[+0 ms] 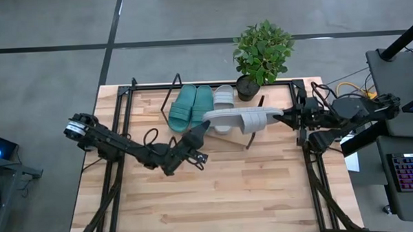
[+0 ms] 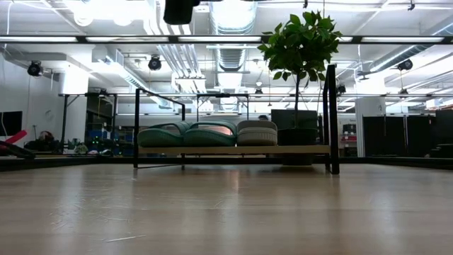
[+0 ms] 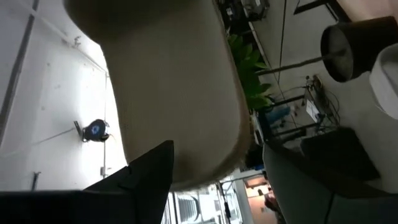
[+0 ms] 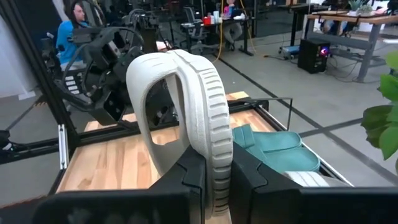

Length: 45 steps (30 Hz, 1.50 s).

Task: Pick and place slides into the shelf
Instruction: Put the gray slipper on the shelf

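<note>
A light grey slide [image 1: 237, 119] is held in the air above the counter [image 1: 264, 190], just in front of the shelf [image 1: 274, 93], pinched at one end by the right gripper [image 1: 287, 116]. Its other end is flanked by the spread fingers of the left gripper [image 1: 200, 132]. Two teal slides [image 1: 190, 106] and a second grey slide [image 1: 224, 97] are lined up on the shelf, beside a potted plant [image 1: 261, 52].

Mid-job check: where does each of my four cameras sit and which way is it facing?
High: overhead, straight down on shelf, both arms.
Low: table height, facing the shelf; a bit of the left arm shows at the top edge.
Left wrist: on the left arm, facing the grey slide's sole; own fingers show.
Right wrist: behind the right end effector, shut on that slide.
Shared: the grey slide, in high and wrist views.
</note>
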Available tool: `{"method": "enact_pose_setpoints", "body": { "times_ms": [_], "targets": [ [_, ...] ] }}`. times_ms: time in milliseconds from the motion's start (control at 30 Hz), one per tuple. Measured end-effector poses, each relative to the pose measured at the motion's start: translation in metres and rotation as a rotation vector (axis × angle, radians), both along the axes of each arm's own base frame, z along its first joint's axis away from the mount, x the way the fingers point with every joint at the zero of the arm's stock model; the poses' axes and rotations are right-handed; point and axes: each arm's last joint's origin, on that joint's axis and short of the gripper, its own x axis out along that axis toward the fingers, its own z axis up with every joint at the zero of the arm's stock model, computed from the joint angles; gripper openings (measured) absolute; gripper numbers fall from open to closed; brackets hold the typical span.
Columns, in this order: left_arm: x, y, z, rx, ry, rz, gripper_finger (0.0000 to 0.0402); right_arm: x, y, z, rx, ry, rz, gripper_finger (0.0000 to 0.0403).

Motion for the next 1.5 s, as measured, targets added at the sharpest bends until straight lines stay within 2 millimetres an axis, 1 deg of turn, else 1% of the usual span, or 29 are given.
{"method": "enact_pose_setpoints", "body": {
  "times_ms": [300,400,500,667,700,733,1033,1167,1333,1433,1500],
  "targets": [
    [0.005,0.012,0.000,0.017,-0.008,-0.015,0.0230,0.003,0.001,-0.002,0.020,0.007,-0.004,0.0024],
    [0.006,0.017,0.001,0.015,-0.018,-0.007,0.0215,0.003,0.001,-0.002,0.020,0.007,-0.004,0.0025],
    [0.007,0.020,0.001,0.004,-0.028,0.002,0.0170,0.003,0.001,-0.002,0.022,0.007,0.002,0.0026],
    [0.007,0.024,0.003,-0.047,-0.083,0.010,0.0051,0.007,0.003,-0.003,0.023,0.018,0.030,0.0026],
    [0.007,0.024,0.002,-0.054,-0.087,0.012,0.0030,0.008,0.004,-0.003,0.023,0.022,0.038,0.0027],
    [0.007,0.024,0.002,-0.056,-0.089,0.012,0.0018,0.008,0.004,-0.004,0.022,0.024,0.041,0.0027],
    [0.007,0.024,0.003,-0.100,-0.130,0.037,0.0005,0.009,0.005,-0.003,-0.019,0.024,0.052,0.0030],
    [0.006,0.030,0.005,-0.105,-0.141,0.055,0.0003,0.010,0.005,-0.003,-0.057,0.030,0.062,0.0046],
    [-0.004,0.053,0.023,-0.130,-0.223,0.086,0.0001,0.011,0.005,-0.004,-0.076,0.035,0.063,0.0075],
    [-0.016,0.060,0.034,-0.179,-0.295,0.142,0.0000,0.010,0.005,-0.004,-0.093,0.045,0.075,0.0089],
    [-0.023,0.062,0.043,-0.210,-0.353,0.134,0.0000,0.009,0.005,-0.004,-0.097,0.038,0.081,0.0095]
  ]
}}
